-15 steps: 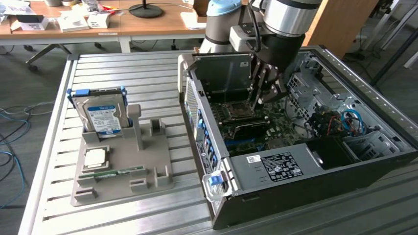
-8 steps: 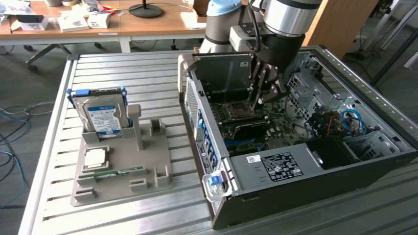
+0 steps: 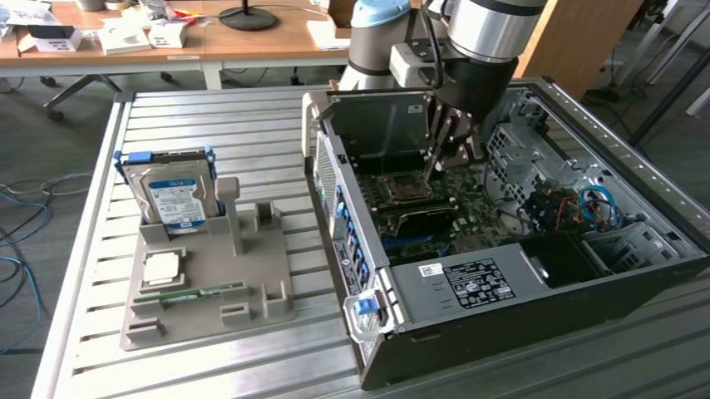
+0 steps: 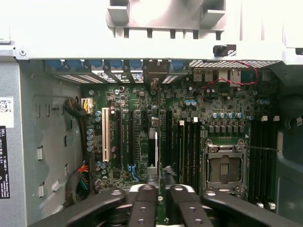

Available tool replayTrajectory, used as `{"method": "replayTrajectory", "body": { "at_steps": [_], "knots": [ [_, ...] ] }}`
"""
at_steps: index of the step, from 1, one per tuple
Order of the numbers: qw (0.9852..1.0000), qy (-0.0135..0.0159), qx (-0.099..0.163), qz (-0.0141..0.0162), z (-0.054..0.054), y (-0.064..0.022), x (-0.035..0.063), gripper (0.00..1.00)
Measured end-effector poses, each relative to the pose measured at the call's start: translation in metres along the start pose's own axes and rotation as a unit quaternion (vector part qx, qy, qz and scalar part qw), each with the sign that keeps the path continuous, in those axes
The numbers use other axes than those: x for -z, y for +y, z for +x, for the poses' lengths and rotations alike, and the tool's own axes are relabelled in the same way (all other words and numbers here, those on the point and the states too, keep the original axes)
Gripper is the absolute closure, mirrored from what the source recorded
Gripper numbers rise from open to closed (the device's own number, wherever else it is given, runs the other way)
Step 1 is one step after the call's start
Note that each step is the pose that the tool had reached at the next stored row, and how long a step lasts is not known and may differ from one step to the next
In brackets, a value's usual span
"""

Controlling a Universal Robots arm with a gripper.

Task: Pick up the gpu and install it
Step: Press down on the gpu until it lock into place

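We saw the arm reaching down into the open PC case [image 3: 488, 283], which lay on its side on the slatted metal surface [image 3: 199, 116], w/ the hand [image 3: 450, 154] low over the green board [image 4: 142, 118], near the case's back wall. In the wrist view the hand [image 4: 163, 189] sat right above a thin dark card seen edge-on, the gpu [image 4: 152, 151], which stood upright among the long black slots approx. mid-board, between the white slot [image 4: 105, 135] and the CPU socket [image 4: 223, 165]. The hand was just at the card's near end, slightly open and closing, but we couldn't tell whether the card was fully seated. Red wires [image 4: 227, 80] ran along the board's far edge by the rear ports. Towards the exterior view's left, well apart from the case, a grey stand [image 3: 211, 291] sat on the same surface: a hard drive [image 3: 172, 195] w/ a blue-white label stood upright in it, a square silver chip [image 3: 163, 268] lay flat in a pocket, and a narrow green memory stick [image 3: 199, 293] lay just beside that. A wooden desk [image 3: 255, 41] w/ boxes and a lamp base stood behind.
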State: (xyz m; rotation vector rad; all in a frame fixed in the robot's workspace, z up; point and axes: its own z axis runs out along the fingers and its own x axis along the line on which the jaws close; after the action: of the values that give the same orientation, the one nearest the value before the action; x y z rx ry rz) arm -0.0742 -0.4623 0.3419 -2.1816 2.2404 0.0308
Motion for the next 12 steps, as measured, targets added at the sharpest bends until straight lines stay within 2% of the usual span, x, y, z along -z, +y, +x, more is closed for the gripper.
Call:
{"method": "replayTrajectory", "body": {
  "at_steps": [1,3,9,12],
  "knots": [
    [1.0,0.0,0.0,0.0,0.0,0.0,0.0,0.86],
    [1.0,0.0,0.0,0.0,0.0,0.0,0.0,0.89],
    [1.0,-0.0001,0.0,0.0,0.0,0.0,-0.0004,0.89],
    [1.0,0.0001,0.0,-0.0001,0.0001,0.0,-0.0046,0.89]
  ]
}}
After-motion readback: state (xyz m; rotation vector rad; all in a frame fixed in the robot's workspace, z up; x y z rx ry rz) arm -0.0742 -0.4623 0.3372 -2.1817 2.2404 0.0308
